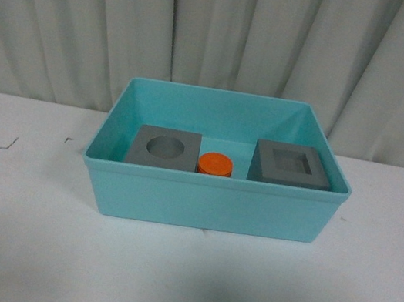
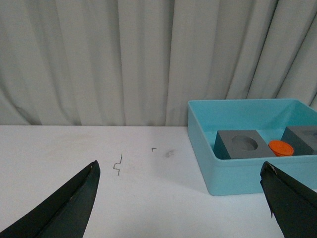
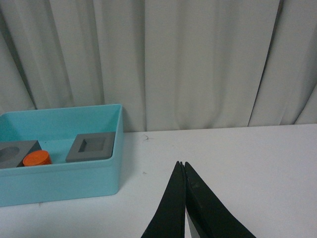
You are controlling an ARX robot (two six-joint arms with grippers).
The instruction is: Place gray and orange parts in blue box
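- parts all seen inside the blue box (image 1: 211,207): the gray cube with the round recess (image 1: 163,148) is set toward the left, the orange cylinder (image 1: 215,163) just beside it in the middle, and the gray cube with the square recess (image 1: 291,165) toward the right.
- task judged as good as done; nothing gray or orange is left out on the white table (image 1: 16,228), as far as the views show.
- left gripper (image 2: 181,198) is held spread wide and empty, above bare table well clear of the box.
- right gripper (image 3: 183,166) is pressed together with nothing pinched, off to the box's other side.
- pale curtain (image 1: 223,30) is hung behind the table; a few small dark marks (image 1: 2,149) are noted on the tabletop.
- nothing is seen standing in the way; neither arm shows in the front view.
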